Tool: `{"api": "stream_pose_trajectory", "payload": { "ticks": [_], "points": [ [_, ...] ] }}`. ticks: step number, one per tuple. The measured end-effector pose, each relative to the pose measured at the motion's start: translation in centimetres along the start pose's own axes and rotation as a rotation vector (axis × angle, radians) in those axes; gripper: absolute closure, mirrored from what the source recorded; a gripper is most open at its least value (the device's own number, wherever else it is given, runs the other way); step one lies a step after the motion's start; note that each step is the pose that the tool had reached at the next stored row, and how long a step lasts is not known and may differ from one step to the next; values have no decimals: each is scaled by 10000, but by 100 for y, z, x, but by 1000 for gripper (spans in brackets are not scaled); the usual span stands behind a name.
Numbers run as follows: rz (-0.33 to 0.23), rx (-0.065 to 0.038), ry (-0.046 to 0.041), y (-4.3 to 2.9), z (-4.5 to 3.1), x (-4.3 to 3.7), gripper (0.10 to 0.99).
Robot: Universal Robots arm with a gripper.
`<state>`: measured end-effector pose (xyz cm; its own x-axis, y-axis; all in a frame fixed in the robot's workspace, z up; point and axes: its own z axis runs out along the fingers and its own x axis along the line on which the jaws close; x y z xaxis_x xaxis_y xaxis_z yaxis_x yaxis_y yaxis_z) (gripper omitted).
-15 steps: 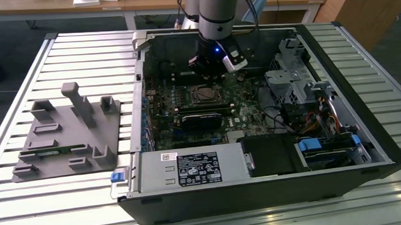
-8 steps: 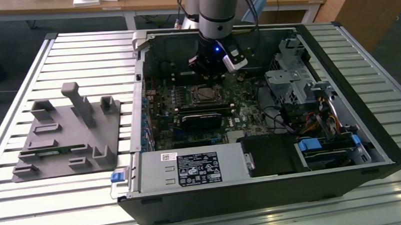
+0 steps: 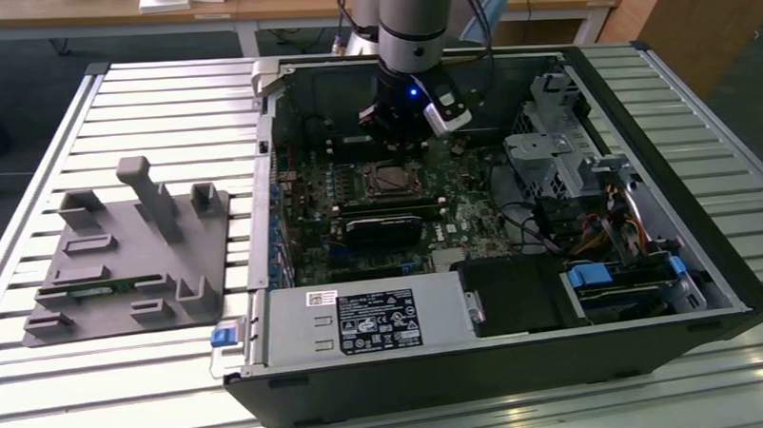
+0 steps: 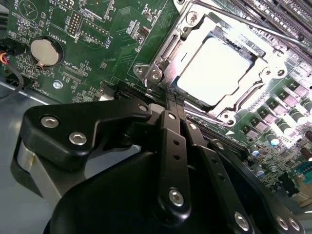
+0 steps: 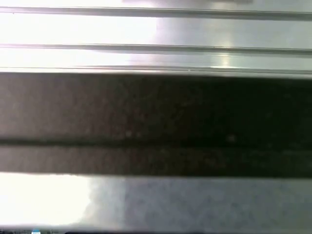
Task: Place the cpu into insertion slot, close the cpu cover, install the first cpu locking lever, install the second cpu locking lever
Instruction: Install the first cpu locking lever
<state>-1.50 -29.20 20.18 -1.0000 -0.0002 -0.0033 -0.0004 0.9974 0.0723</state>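
Fingers pressed together, seemingly for pushing rather than grasping, the gripper (image 3: 407, 123) is hanging at twelve o'clock of the closed cpu cover (image 3: 387, 180) in the exterior view.

Open black computer case (image 3: 489, 386) on slatted table (image 3: 161, 88), grey fixture block (image 3: 129, 270) beside it, round coin battery (image 4: 44, 51)

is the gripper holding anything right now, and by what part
Nothing that shows: the gripper is shut with bare tips beside the socket, where the chip sits.
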Motion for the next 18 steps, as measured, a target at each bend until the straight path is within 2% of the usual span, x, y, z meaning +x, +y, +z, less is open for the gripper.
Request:
{"api": "stream_pose_trajectory", "payload": {
  "ticks": [2, 6, 16, 18],
  "points": [
    [1, 63, 3, 0, 2, 1, 980],
    [0, 124, 3, 1, 10, 0, 980],
    [-1, 391, 11, 7, 50, -2, 980],
    [-1, 405, 12, 12, 64, -6, 980]
  ]
}}
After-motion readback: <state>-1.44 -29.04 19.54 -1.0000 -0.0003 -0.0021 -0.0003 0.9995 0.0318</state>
